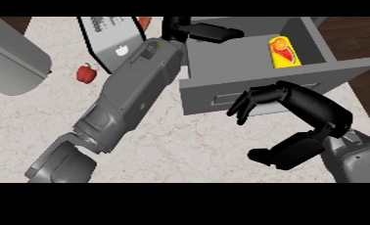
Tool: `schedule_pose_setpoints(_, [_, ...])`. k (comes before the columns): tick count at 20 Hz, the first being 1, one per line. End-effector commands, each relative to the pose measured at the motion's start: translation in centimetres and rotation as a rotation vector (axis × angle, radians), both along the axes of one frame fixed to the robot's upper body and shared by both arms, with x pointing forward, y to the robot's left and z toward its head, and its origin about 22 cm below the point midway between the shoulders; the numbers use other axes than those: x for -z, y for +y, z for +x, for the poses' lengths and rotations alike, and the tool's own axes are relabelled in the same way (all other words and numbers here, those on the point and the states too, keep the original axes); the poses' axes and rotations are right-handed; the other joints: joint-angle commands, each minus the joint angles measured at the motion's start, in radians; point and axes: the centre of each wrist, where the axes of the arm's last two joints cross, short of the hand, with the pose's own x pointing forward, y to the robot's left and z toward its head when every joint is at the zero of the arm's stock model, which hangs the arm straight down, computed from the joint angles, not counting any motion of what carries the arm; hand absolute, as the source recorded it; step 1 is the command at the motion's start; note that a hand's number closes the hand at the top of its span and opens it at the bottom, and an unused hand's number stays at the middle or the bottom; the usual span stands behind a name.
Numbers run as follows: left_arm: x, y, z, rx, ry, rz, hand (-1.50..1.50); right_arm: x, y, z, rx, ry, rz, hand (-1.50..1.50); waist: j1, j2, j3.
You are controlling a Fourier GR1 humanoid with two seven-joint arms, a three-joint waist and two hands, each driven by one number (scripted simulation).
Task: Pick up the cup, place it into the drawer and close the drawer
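While the drawer (239, 67) stood pulled out over the counter (195, 141), the cup (283, 51), yellow with a red and orange label, was seen lying on its side inside it, toward the right of the grey floor and clear of both hands. The left forearm (133, 97) was extended diagonally across the counter, and the left hand (206, 31) was recorded at the drawer's back left corner, fingers stretched out straight and nothing held. The right hand (289, 106) was positioned at the drawer's front panel, fingers bent downward just before the handle slot, thumb apart below; whether the panel was touched could not be told, and no object was gripped. A red bell pepper (86, 73) was noted on the counter left of the forearm, near a laptop (112, 35).
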Motion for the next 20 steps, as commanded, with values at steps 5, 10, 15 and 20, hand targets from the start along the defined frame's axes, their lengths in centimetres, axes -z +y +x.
schedule_pose_setpoints(5, [2.6, 1.2, -0.4, -0.024, 0.001, -0.08, -1.5, 4.4, 0.1, -0.4, 0.163, -0.099, -0.297, -1.5, 0.09, -0.013, 0.001])
schedule_pose_setpoints(10, [2.3, 3.1, 0.1, -0.013, 0.006, -0.116, -1.5, 10.8, 1.4, 0.6, 0.178, -0.031, -0.429, -1.5, 0.139, -0.017, 0.001])
schedule_pose_setpoints(15, [5.1, 5.0, -0.8, -0.024, 0.004, -0.156, -1.5, 14.6, 0.0, 4.3, 0.172, 0.013, -0.525, 1.5, 0.182, -0.012, 0.002])
schedule_pose_setpoints(20, [4.0, 6.0, -0.9, 0.005, 0.004, -0.163, -1.5, 16.0, 0.6, 7.8, 0.249, 0.01, -0.511, 1.5, 0.22, -0.01, 0.003])
